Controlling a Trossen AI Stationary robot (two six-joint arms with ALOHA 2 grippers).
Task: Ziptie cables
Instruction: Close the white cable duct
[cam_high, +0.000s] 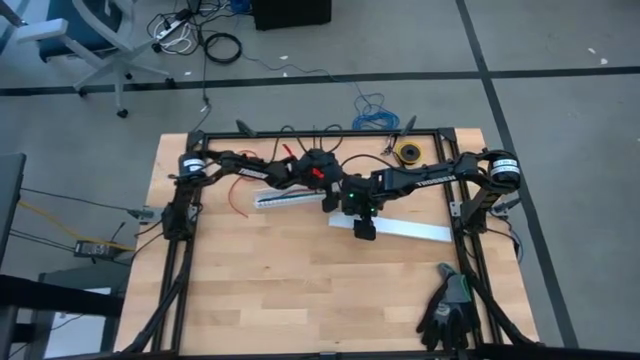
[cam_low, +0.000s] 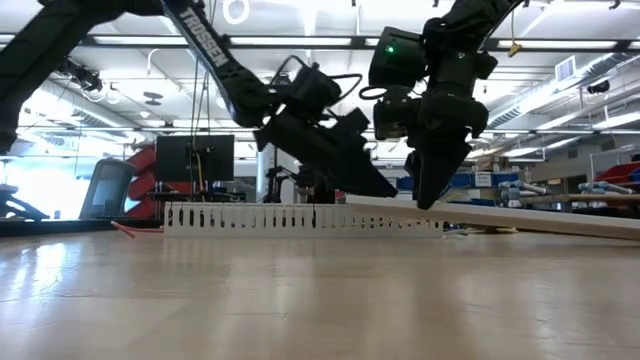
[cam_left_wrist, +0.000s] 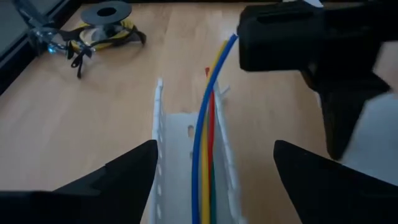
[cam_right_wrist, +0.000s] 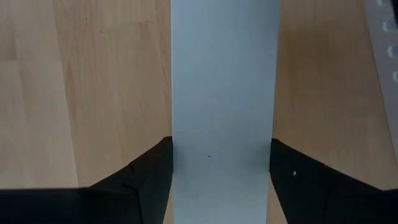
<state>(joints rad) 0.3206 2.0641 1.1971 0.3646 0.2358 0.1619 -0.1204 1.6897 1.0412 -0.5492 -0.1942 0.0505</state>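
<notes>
Lying lengthwise inside the white slotted channel (cam_left_wrist: 186, 162), the cables (cam_left_wrist: 207, 137) show as a tight run of thin wires, blue and yellow uppermost with red and green beneath, straight along the trough and rising out past its far end. The channel itself sits toward the back middle of the wooden surface (cam_high: 280, 290), its toothed side walls upright, seen in the low view as a long white comb. The left gripper (cam_left_wrist: 214, 177) hangs just over the channel's near part with its fingers spread wide to either side of it, touching neither wall nor wire. The right gripper (cam_right_wrist: 221, 171) is at the near end of a flat white strip (cam_right_wrist: 224, 93) that slopes down to the right just beside the channel; its fingers hold the strip's two edges, keeping that end raised off the table. A black spool (cam_left_wrist: 106, 12) with yellow wire rests near the surface's back edge, and a dark glove (cam_high: 450, 310) lies at the front right corner
</notes>
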